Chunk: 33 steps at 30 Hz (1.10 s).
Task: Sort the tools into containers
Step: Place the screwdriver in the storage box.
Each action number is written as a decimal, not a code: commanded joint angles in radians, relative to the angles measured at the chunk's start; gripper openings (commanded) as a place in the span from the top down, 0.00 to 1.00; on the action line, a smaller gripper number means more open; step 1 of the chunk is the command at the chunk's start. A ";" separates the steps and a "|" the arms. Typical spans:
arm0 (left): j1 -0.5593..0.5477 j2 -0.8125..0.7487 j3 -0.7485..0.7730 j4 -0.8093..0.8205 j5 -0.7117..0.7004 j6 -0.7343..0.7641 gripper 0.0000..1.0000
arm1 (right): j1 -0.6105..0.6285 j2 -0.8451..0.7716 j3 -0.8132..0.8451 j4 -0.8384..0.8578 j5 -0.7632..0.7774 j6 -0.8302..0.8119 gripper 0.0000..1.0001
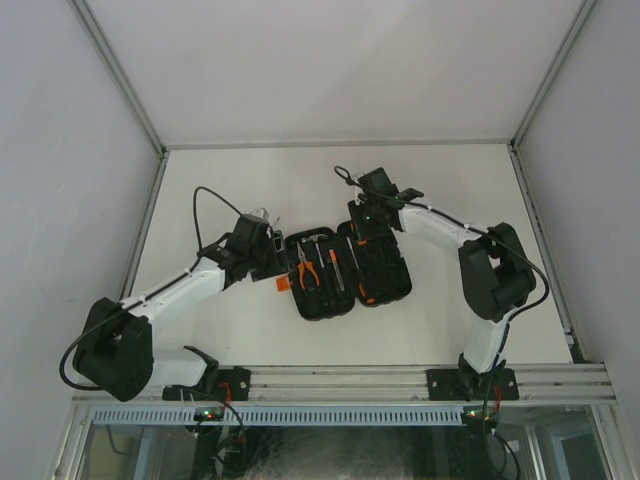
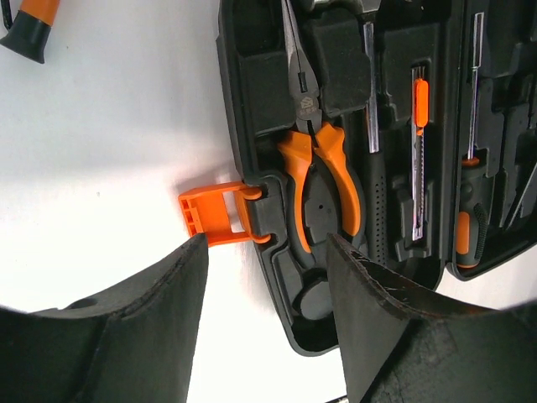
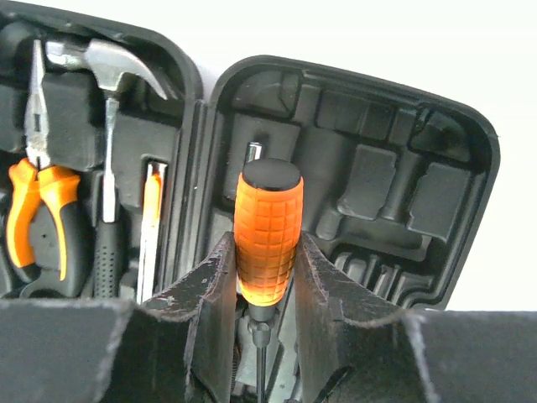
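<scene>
You have a black hard-plastic tool case (image 1: 388, 262) lying open and flat near the middle of the white table (image 1: 330, 345), with rounded corners and its two halves hinged side by side. Your right gripper (image 3: 267, 245) is closed narrow on a screwdriver (image 3: 268, 206). The rough padded fingers (image 3: 214, 290) press both sides of its stubby orange handle, which is moulded in a raised grid with a smooth black cap, and the thin shaft runs back between them toward the camera. It hangs over the case's right half, close to the hinge line, above deep matte moulded slots. The rim on that side curves away with bare table beyond it. In the left half the pliers (image 2: 323, 168) sit in their recess, with glossy orange grips and a dark tapered nose. The hammer (image 3: 109, 63) lies just beside them, with a bright steel head and a black ribbed handle. Your left gripper (image 2: 267, 252) stands wide and empty, one finger over the table and the other over the corner of the case by the pliers' grips. It straddles the orange latch (image 2: 214, 214), which sticks out flat from the rim. Left of the latch you have open white surface up to a loose orange-and-black handle (image 2: 33, 25) at the corner of the left wrist view.
</scene>
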<state>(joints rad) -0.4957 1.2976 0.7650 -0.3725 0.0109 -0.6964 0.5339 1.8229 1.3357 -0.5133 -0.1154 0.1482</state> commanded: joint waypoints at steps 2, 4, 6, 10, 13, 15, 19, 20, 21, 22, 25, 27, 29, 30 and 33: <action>0.005 -0.015 0.034 0.003 0.002 0.014 0.38 | 0.008 0.024 0.071 0.018 0.085 -0.006 0.97; 0.005 -0.014 0.034 0.003 0.007 0.015 0.38 | 0.008 0.038 0.081 0.017 0.091 -0.016 0.96; 0.005 -0.016 0.032 0.003 0.007 0.016 0.38 | 0.009 0.059 0.098 0.008 0.095 -0.024 0.95; 0.005 -0.023 0.029 0.003 0.004 0.015 0.38 | 0.011 0.093 0.121 -0.011 0.106 -0.029 0.92; 0.005 -0.024 0.024 0.004 0.003 0.015 0.38 | 0.013 0.110 0.126 -0.016 0.104 -0.030 0.88; 0.005 -0.025 0.018 0.007 0.003 0.014 0.38 | 0.014 0.121 0.128 -0.020 0.103 -0.025 0.87; 0.005 -0.029 0.010 0.011 0.006 0.012 0.38 | 0.012 0.142 0.135 -0.028 0.106 -0.006 0.80; 0.005 -0.029 0.010 0.011 0.006 0.012 0.38 | 0.013 0.145 0.136 -0.027 0.106 -0.001 0.78; 0.005 -0.030 0.010 0.011 0.006 0.012 0.38 | 0.014 0.148 0.137 -0.027 0.108 0.001 0.76; 0.005 -0.028 0.009 0.012 0.008 0.014 0.38 | 0.014 0.147 0.138 -0.028 0.117 0.005 0.74; 0.005 -0.023 0.010 0.012 0.014 0.017 0.38 | 0.015 0.144 0.137 -0.028 0.152 0.021 0.67; 0.005 -0.021 0.011 0.014 0.017 0.018 0.38 | 0.015 0.141 0.137 -0.030 0.169 0.025 0.64; 0.005 -0.020 0.011 0.014 0.018 0.019 0.38 | 0.014 0.137 0.138 -0.031 0.174 0.030 0.61; 0.005 -0.020 0.011 0.014 0.018 0.020 0.38 | 0.013 0.135 0.138 -0.032 0.173 0.031 0.60; 0.005 -0.020 0.010 0.015 0.018 0.020 0.38 | 0.009 0.133 0.139 -0.030 0.161 0.041 0.58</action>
<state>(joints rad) -0.4957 1.2976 0.7673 -0.3775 0.0143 -0.6891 0.5442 1.9770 1.4357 -0.5518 0.0261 0.1638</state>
